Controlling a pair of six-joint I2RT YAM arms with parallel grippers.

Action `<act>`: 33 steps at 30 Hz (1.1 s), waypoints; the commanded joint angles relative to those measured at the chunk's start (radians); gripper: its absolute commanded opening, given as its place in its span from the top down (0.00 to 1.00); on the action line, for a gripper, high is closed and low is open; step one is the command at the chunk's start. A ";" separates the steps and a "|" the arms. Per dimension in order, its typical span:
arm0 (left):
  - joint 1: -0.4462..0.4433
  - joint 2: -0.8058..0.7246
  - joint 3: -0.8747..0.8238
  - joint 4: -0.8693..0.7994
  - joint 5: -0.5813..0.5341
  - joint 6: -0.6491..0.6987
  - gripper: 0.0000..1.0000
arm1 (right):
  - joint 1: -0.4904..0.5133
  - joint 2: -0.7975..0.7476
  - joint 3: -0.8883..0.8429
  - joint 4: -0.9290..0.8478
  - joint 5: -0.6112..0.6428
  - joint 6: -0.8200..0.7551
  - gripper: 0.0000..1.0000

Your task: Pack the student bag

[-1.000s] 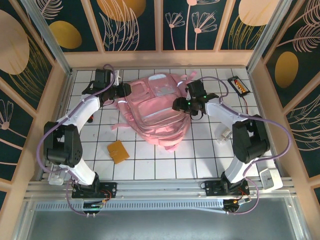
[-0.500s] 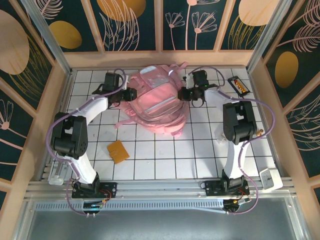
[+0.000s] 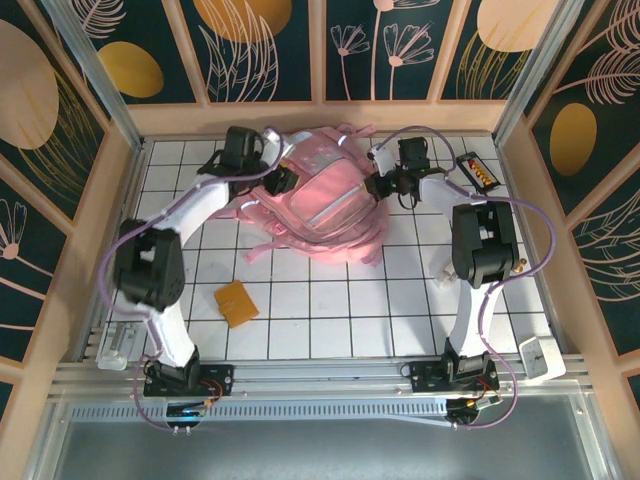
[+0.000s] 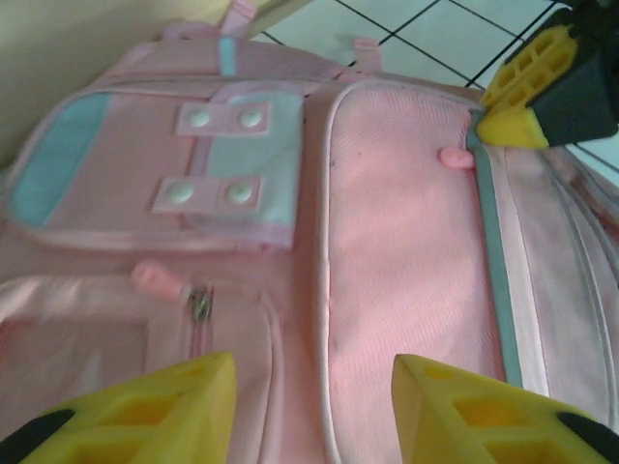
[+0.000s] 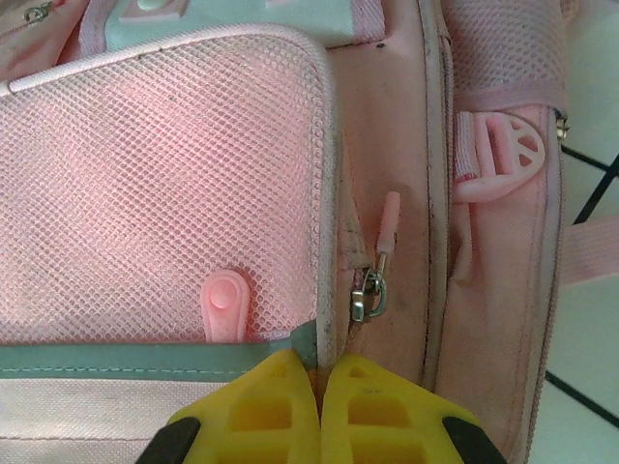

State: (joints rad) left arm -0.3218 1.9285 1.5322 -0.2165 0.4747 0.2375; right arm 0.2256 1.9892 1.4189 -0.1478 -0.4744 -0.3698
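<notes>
The student bag (image 3: 318, 198), a big pink backpack, lies tipped up on the tiled table near the back wall, between my two grippers. My left gripper (image 3: 283, 180) is at its left side. In the left wrist view the left gripper (image 4: 314, 372) has its yellow fingers (image 4: 164, 401) apart just over the bag's front pockets (image 4: 406, 251), with nothing pinched. My right gripper (image 3: 378, 186) is at the bag's right side. In the right wrist view the right gripper (image 5: 320, 365) is shut on the bag's seam beside the mesh pocket (image 5: 164, 174) and a metal zip puller (image 5: 368, 295).
A flat orange-brown piece (image 3: 237, 303) lies on the tiles at the front left. A small black tray (image 3: 478, 170) sits at the back right, and a white object (image 3: 447, 268) lies by the right arm. Wooden walls enclose the table on three sides.
The bag has been pulled toward the back wall and tipped up. The right gripper moved back with it, and the left gripper moved toward the middle. The right gripper closed on the bag's edge and the left gripper's fingers have spread.
</notes>
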 commanded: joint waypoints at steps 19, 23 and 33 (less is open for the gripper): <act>0.007 0.276 0.194 -0.411 0.286 -0.251 0.75 | -0.033 -0.094 0.050 0.030 -0.058 -0.096 1.00; 0.007 0.295 0.234 -0.400 0.338 -0.261 0.96 | -0.025 -0.075 0.061 0.060 -0.040 -0.053 1.00; 0.005 0.108 0.082 0.140 0.285 -0.916 1.00 | 0.018 -0.160 0.055 0.044 0.410 0.707 0.40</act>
State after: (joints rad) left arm -0.3153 2.1494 1.6752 -0.3565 0.7689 -0.3813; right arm 0.2504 1.9148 1.4780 -0.0872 -0.2268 0.0166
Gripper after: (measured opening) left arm 0.048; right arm 0.590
